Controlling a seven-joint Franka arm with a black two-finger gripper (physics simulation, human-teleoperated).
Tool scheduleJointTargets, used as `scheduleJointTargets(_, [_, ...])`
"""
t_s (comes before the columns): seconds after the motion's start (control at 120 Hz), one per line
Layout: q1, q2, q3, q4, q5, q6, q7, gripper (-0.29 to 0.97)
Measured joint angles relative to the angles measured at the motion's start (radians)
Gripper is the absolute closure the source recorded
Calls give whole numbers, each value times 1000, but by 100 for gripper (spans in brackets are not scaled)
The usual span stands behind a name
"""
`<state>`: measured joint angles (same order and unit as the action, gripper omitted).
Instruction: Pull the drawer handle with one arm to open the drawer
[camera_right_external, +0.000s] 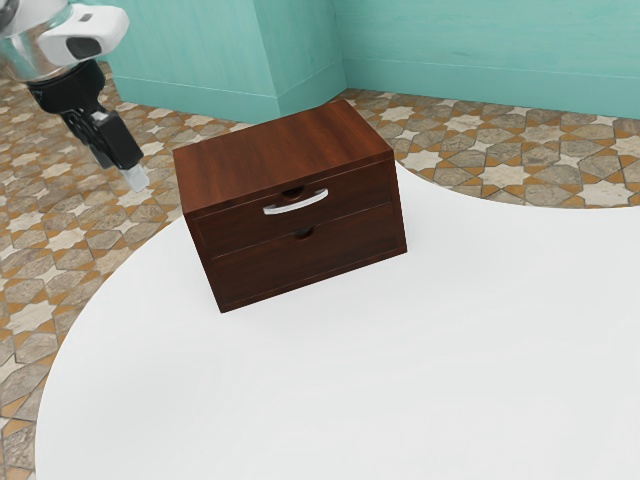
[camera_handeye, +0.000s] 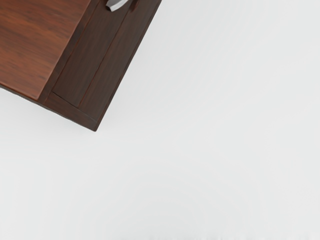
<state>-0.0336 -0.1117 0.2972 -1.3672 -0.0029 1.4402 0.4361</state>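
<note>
A dark brown wooden cabinet (camera_right_external: 280, 150) with two drawers stands on a round white table (camera_right_external: 420, 370). The upper drawer (camera_right_external: 355, 193) carries a curved silver handle (camera_right_external: 296, 203) and sits flush with the cabinet front; the lower drawer (camera_right_external: 320, 255) has only a small notch. My gripper (camera_right_external: 137, 181) hangs above the table to the exterior view's left of the cabinet, about level with its top, pointing down and apart from it. In the wrist view the cabinet (camera_handeye: 35, 40) corner and one end of the handle (camera_handeye: 114, 5) show ahead of my hand, over the table (camera_handeye: 225, 125).
Patterned tile floor (camera_right_external: 60, 250) surrounds the table, and teal walls (camera_right_external: 300, 50) rise behind the cabinet. Bare white tabletop stretches in front of the drawers and toward the exterior view's right.
</note>
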Motion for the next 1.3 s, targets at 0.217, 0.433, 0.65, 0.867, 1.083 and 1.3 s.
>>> scheduleJointTargets(0.217, [-14, 87, -6, -1, 10, -17, 126, 0])
scheduleJointTargets(0.433, [-38, 94, -15, -1, -4, -31, 215, 0])
scheduleJointTargets(0.65, [-16, 478, -19, 410, -47, -9, 340, 0])
scheduleJointTargets(0.867, [26, 751, -14, 733, -119, 6, 432, 0])
scheduleJointTargets(1.083, [-118, 797, 8, 754, 130, -9, 441, 0])
scheduleJointTargets(1.3, [-59, 815, 12, 749, 110, -40, 382, 5])
